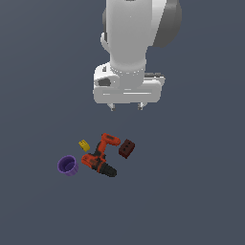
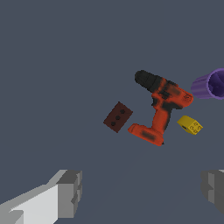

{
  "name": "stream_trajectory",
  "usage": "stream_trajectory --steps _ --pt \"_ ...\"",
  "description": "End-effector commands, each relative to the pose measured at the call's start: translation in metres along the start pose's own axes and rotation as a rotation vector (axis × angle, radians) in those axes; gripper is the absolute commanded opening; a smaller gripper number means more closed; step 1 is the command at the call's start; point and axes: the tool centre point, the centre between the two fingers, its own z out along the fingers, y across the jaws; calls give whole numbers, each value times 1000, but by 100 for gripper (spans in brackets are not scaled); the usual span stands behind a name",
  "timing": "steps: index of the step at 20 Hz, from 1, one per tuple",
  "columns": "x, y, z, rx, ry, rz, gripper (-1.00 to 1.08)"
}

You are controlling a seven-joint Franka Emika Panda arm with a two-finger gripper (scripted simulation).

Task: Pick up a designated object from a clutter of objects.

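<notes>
The designated object, a tiny yellow block (image 1: 84, 145) with small dark marks, lies on the grey floor beside the orange-and-black power drill (image 1: 100, 156); the wrist view shows the same yellow block (image 2: 190, 125) close to the power drill (image 2: 160, 107). Around them the clutter holds a purple cup (image 1: 68, 165) (image 2: 211, 84) and a dark red holed brick (image 1: 126, 148) (image 2: 118, 117). My gripper (image 1: 126, 108) hangs well above the group, open and holding nothing. Its two grey fingers (image 2: 70, 192) stand wide apart in the wrist view.
Bare dark grey floor (image 1: 191, 191) surrounds the small cluster on all sides. The white arm body (image 1: 131, 43) fills the upper middle of the exterior view.
</notes>
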Motion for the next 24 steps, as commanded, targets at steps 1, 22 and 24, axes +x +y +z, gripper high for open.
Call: stream_trajectory --steps 1,22,24 --pt "0 0 0 0 0 0 100" --pt "9 22 -1 -19 29 -61 100" --pt "11 27 4 -18 29 -80 100"
